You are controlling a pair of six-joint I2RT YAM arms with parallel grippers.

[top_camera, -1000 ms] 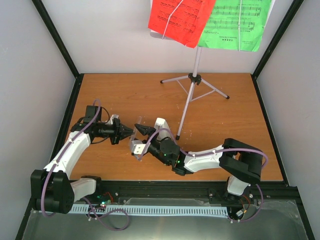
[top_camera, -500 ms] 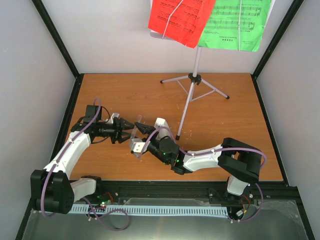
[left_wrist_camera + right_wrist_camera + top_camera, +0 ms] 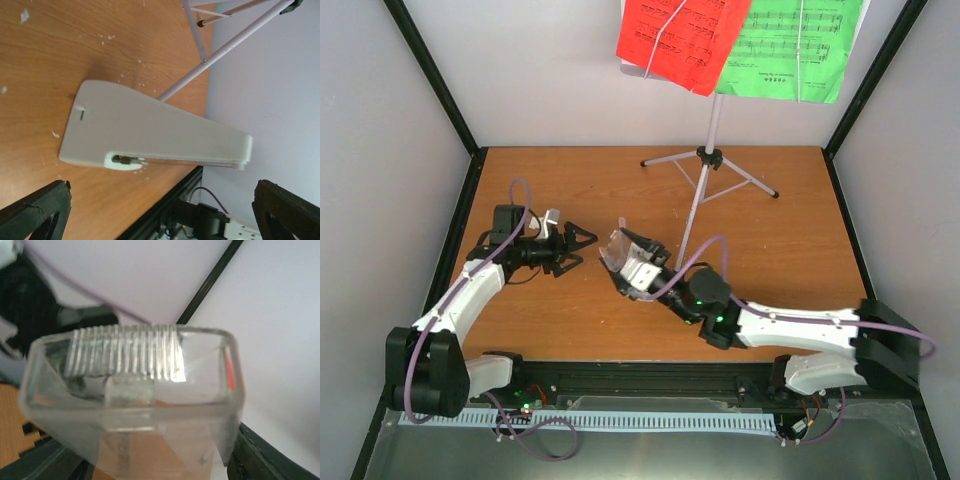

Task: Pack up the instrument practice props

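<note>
The small white metronome (image 3: 632,266) stands on the table, and my right gripper (image 3: 640,262) is shut on its clear cover, held tilted well above the table. In the right wrist view the clear cover (image 3: 135,390) fills the space between the right gripper (image 3: 160,455) fingers. My left gripper (image 3: 578,248) stands open just left of the metronome, apart from it. The left wrist view shows the metronome's (image 3: 150,135) white side ahead of the wide left gripper (image 3: 160,220). The music stand (image 3: 708,160) is at the back, with a red page (image 3: 680,40) and a green page (image 3: 795,50).
One tripod leg (image 3: 686,235) of the stand reaches forward, its foot ending just right of the standing metronome. Black frame posts (image 3: 430,75) and grey walls close the table on three sides. A black rail (image 3: 720,375) runs along the near edge.
My left gripper has gone from shut to open and has moved slightly toward the stand. The right arm has risen and carried the clear cover right and slightly back.
</note>
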